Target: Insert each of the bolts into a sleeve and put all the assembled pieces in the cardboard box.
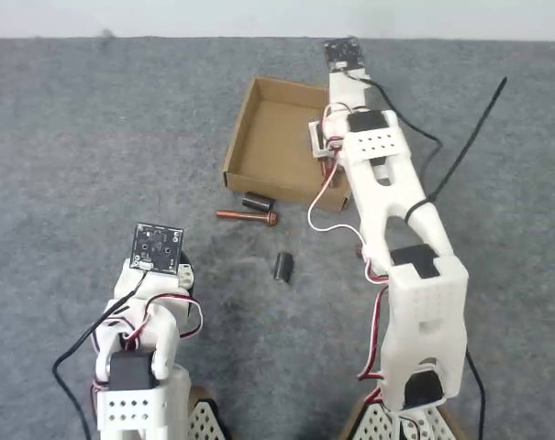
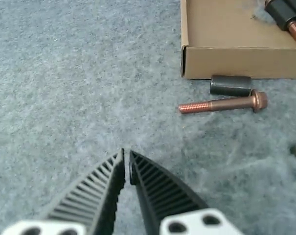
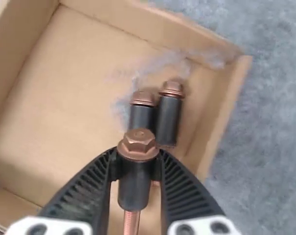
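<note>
Right wrist view: my right pincer [image 3: 136,157] is squeezed shut on a finished piece [image 3: 134,183], a bolt pushed through a dark sleeve. I hold it round the sleeve, just under the bolt's head, above the floor of the cardboard box [image 3: 64,98]. A second piece [image 3: 142,117] and a third piece [image 3: 169,117] lie in the box, side by side and touching, near one wall.

I think my piece is hard metal, smooth and a bit heavy. It could slip, and the bolt might slide out if I tip it. The middle of the sleeve looks like the safest place to hold.

My left pincer [image 2: 126,159] is almost closed, with nothing in it. Ahead of it a loose bolt [image 2: 221,104] lies just beside a loose sleeve [image 2: 230,85], by the box's outer wall. Another sleeve [image 1: 283,267] lies apart on the gray mat [image 1: 94,137].
</note>
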Tool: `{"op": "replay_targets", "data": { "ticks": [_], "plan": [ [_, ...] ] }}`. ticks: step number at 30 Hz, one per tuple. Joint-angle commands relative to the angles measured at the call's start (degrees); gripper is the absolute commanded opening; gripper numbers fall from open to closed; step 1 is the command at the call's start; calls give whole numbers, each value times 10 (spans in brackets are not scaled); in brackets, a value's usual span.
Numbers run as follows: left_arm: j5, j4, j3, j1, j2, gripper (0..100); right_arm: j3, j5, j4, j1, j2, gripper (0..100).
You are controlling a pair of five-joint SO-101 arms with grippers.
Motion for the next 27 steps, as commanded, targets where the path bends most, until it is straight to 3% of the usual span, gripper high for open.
{"op": "replay_targets", "data": {
  "ticks": [1,27],
  "plan": [
    [-5,3,-5,-3,-5,11,-53,-7,-5,-15,-2,6],
    [-5,0,-5,-3,-5,12,-55,25,-18,-42,53,6]
  ]
}}
